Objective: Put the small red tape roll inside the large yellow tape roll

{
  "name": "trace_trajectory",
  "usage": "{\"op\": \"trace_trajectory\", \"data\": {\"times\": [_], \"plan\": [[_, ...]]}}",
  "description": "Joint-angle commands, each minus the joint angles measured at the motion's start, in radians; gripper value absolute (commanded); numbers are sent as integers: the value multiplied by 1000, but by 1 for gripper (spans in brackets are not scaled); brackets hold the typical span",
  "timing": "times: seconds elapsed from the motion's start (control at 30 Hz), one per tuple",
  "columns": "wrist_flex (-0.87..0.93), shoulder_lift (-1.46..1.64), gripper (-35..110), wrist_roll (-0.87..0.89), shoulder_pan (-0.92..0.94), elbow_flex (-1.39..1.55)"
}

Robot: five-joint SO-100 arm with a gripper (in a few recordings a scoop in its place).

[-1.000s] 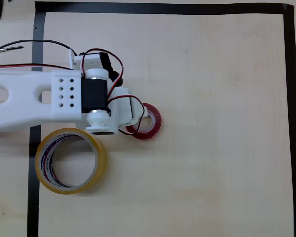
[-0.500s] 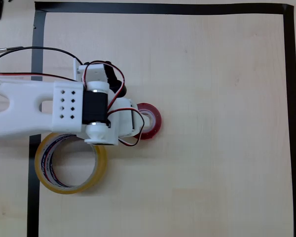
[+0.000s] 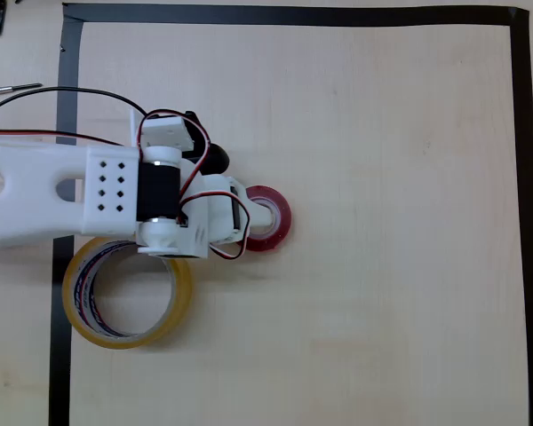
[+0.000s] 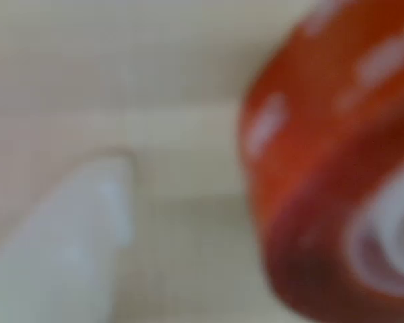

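The small red tape roll [image 3: 273,219] lies flat on the table, left of centre in the overhead view. My white gripper [image 3: 251,214] reaches it from the left, and its tip covers the roll's left rim and part of the hole. In the blurred wrist view the red roll [image 4: 323,155] is close up on the right, and one white finger [image 4: 74,249] stands to its left with bare table between them; the gripper looks open. The large yellow tape roll [image 3: 179,293] lies flat at lower left, its top edge under my arm.
Black tape [image 3: 521,177] marks a rectangular border on the light wooden table [image 3: 382,293]. Red and black wires [image 3: 35,89] trail off along the arm to the left edge.
The arm has drawn back slightly to the left and turned a little. The red roll has not moved.
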Motion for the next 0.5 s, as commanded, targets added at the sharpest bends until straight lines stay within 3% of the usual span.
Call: {"op": "trace_trajectory", "data": {"times": [0.0,0.33,0.47], "plan": [[-18,51,0,11,17,0],[-12,121,0,8,18,-2],[155,158,0,6,6,-155]]}}
